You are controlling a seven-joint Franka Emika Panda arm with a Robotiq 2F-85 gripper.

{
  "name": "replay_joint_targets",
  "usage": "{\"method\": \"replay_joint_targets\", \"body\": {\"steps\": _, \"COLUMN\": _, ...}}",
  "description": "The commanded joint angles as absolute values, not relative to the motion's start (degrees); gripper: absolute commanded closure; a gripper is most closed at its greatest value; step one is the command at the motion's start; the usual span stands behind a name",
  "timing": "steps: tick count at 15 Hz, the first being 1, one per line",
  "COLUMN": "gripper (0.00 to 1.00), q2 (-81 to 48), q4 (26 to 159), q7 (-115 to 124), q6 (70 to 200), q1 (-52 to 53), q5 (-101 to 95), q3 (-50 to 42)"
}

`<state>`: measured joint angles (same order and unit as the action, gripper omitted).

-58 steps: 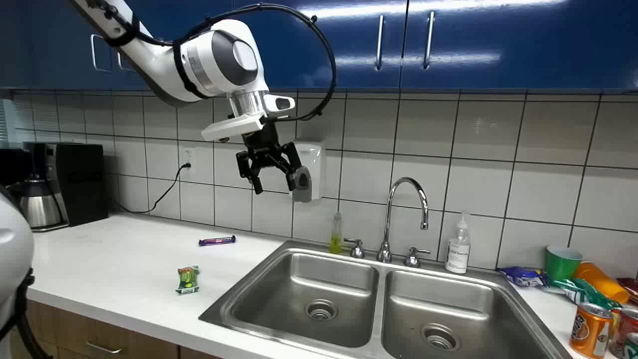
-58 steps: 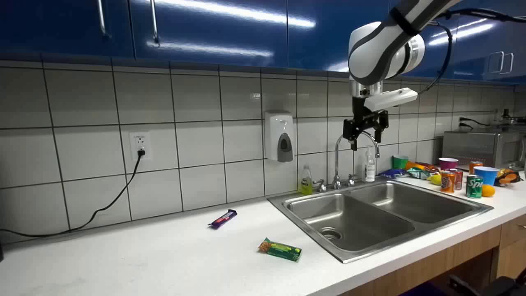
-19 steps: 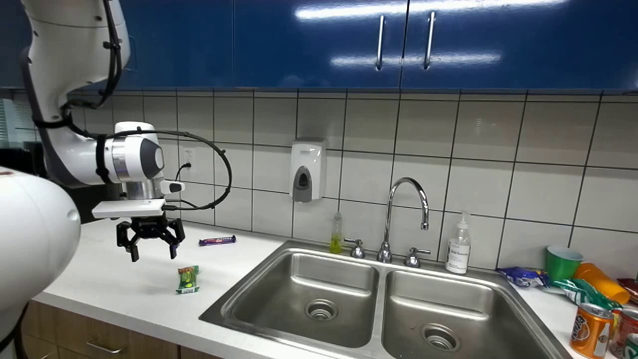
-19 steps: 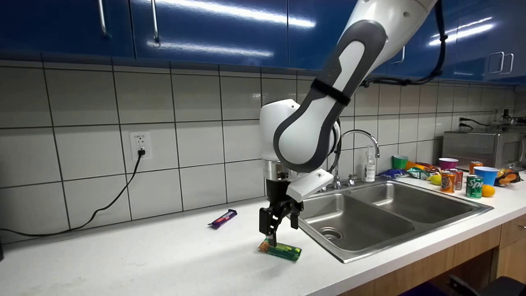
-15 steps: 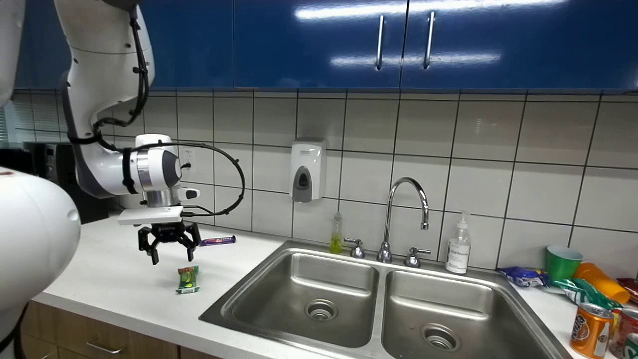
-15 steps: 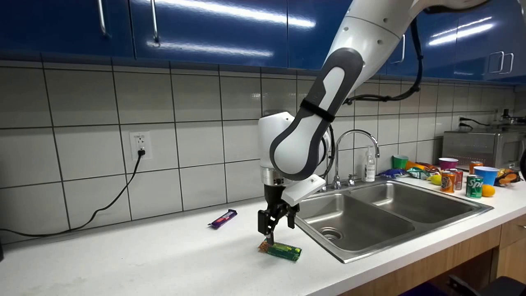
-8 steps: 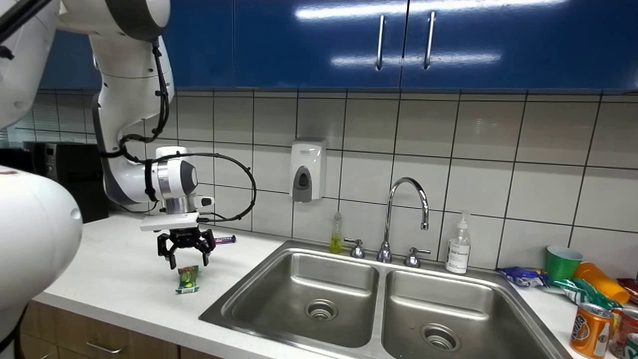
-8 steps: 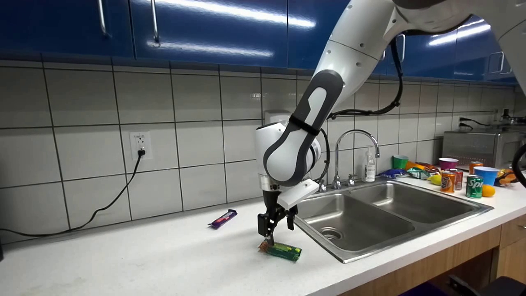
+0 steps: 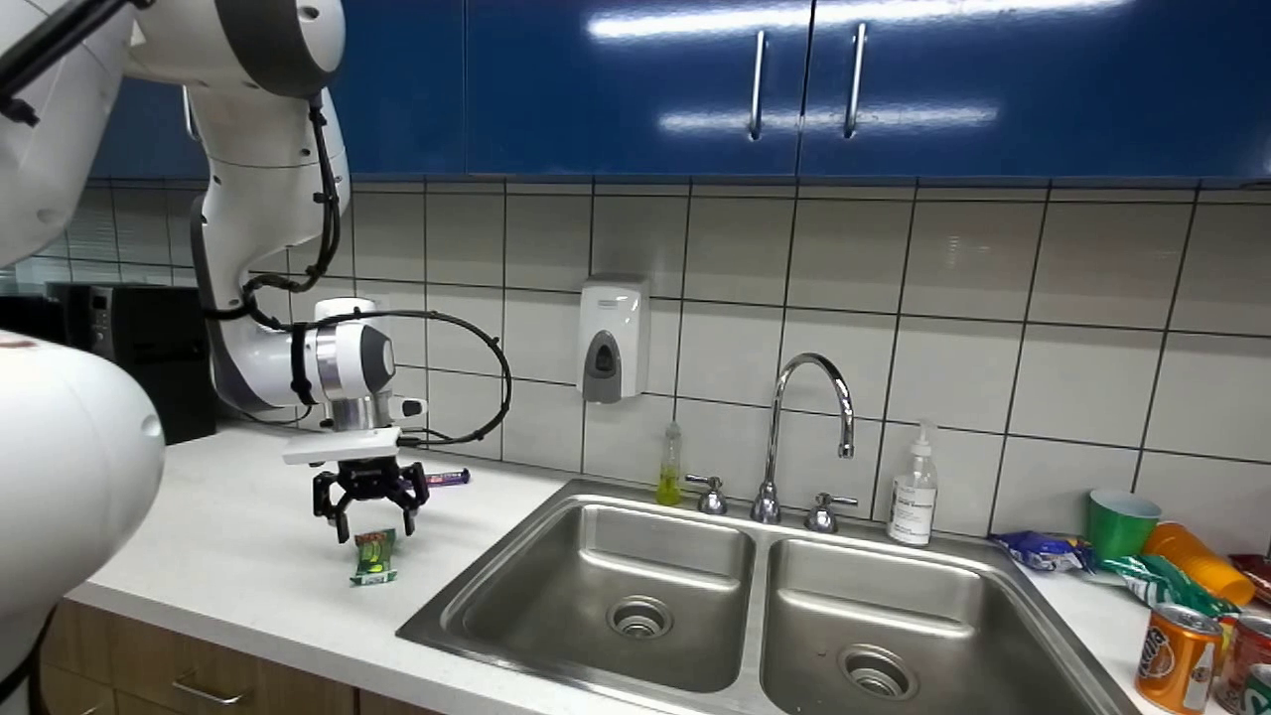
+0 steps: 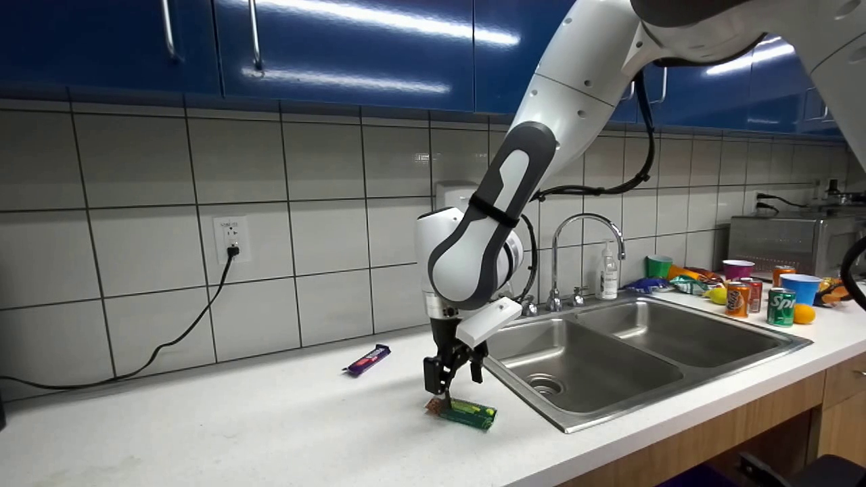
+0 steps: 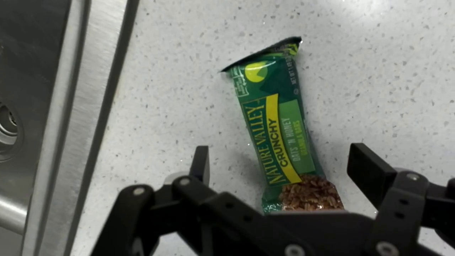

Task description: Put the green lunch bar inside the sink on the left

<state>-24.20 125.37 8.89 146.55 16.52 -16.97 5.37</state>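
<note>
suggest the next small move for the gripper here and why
I'd probably ease the gripper slightly lower with its jaws open. In the wrist view the fingers stand on either side of the green lunch bar, with a gap each way, and it lies ungripped on the counter. The fingertips look a little above it, though exact height is hard to judge.

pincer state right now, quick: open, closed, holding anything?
Pincer: open, jaws spread, holding nothing; the green lunch bar lies on the counter, showing between the jaws in the wrist view.
</note>
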Motion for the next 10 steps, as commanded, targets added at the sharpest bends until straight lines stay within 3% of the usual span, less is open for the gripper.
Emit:
{"method": "replay_joint_targets", "body": {"steps": 1, "gripper": 0.0, "q2": -24.29, "q4": 124.9, "q7": 3.65, "q6": 145.52, "q1": 14.98, "q5": -14.96, "q3": 6.68}}
{"method": "replay_joint_targets", "body": {"steps": 10, "gripper": 0.0, "q2": -25.03, "q4": 125.39, "q7": -2.7, "q6": 145.72, "q1": 13.37, "q5": -11.96, "q3": 7.41}}
